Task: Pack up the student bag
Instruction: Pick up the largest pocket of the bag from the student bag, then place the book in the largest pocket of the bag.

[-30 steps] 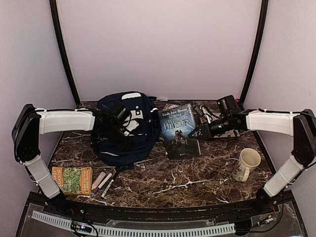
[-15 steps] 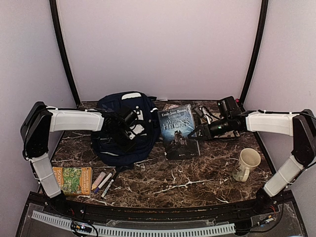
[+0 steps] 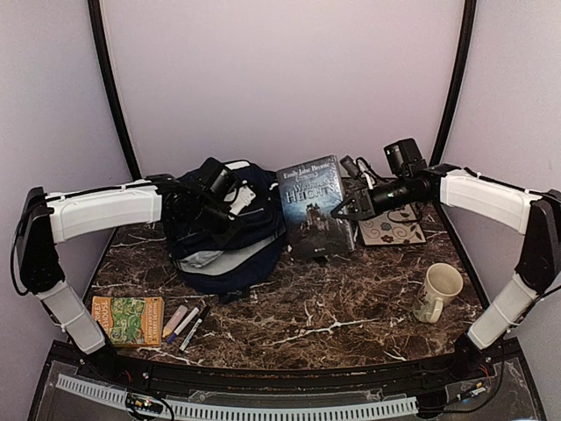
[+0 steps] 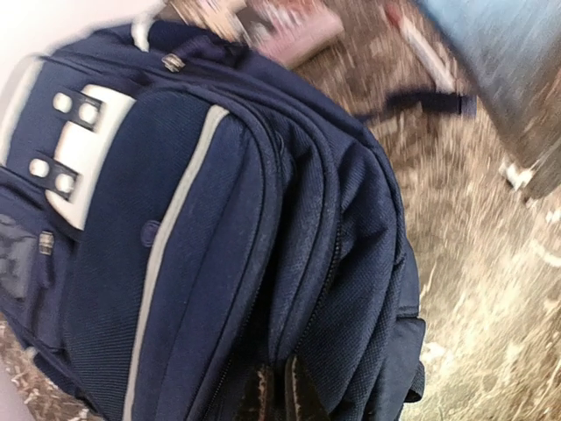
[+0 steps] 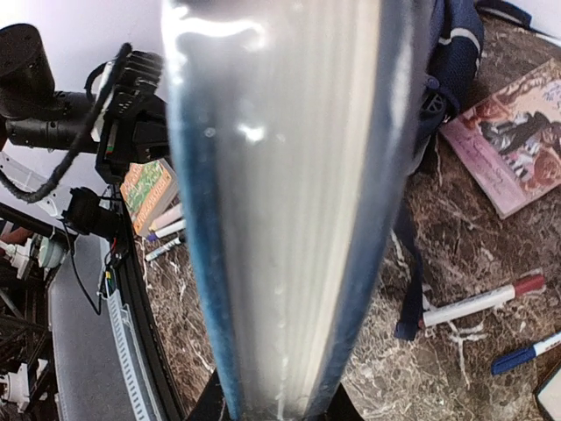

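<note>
starting at the bottom of the top view, the marble table [image 3: 351, 324] has a green and orange paperback [image 3: 128, 319] lying flat at lower left, with a few markers [image 3: 182, 323] just to its right, and a cream mug [image 3: 437, 292] standing upright at lower right. further up, left of centre, is the student bag [image 3: 223, 237], slumped on the marble with its white patches facing up. the left gripper [image 3: 213, 210] sits on top of it, and the left wrist view shows the fingertips [image 4: 298, 395] squeezed together on a fold of the navy fabric at the bottom edge of that frame, so it's clamped onto the bag. right beside the bag, centre frame, a blue novel [image 3: 313, 206] is held up and tilted, cover toward the camera. the right gripper [image 3: 340, 210] pinches its right edge, and in the right wrist view the page edges [image 5: 280, 202] fill the frame between the fingers. to the right of that, a patterned card [image 3: 392, 226] lies flat. the right wrist view also catches a pink booklet [image 5: 508, 145], a red-capped marker [image 5: 482, 303] and a blue pen [image 5: 526, 351] on the marble.
</note>
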Robot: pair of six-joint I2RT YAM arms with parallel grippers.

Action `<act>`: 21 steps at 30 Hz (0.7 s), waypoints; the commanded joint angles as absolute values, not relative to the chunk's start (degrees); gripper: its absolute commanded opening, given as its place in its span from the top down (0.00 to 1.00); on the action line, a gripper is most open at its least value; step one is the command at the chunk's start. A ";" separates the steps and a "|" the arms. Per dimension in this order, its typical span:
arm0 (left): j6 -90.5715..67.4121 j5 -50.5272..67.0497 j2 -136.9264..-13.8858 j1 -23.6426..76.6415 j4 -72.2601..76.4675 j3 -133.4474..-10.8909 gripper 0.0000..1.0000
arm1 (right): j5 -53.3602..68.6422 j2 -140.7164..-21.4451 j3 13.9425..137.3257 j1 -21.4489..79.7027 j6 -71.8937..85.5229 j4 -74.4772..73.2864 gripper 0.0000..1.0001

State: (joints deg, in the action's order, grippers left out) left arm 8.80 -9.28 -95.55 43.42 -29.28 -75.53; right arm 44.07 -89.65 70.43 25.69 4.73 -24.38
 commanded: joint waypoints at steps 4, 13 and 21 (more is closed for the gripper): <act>5.83 -12.39 -85.18 43.68 -18.05 -77.18 1.00 | 55.84 -90.82 75.30 25.53 10.99 -26.98 1.00; 6.87 -13.73 -86.90 43.67 -15.51 -81.96 1.00 | 62.15 -90.88 70.44 29.43 14.80 -28.70 1.00; 6.35 -10.63 -87.43 43.43 -8.31 -82.15 1.00 | 65.72 -94.88 63.22 35.97 22.44 -18.86 1.00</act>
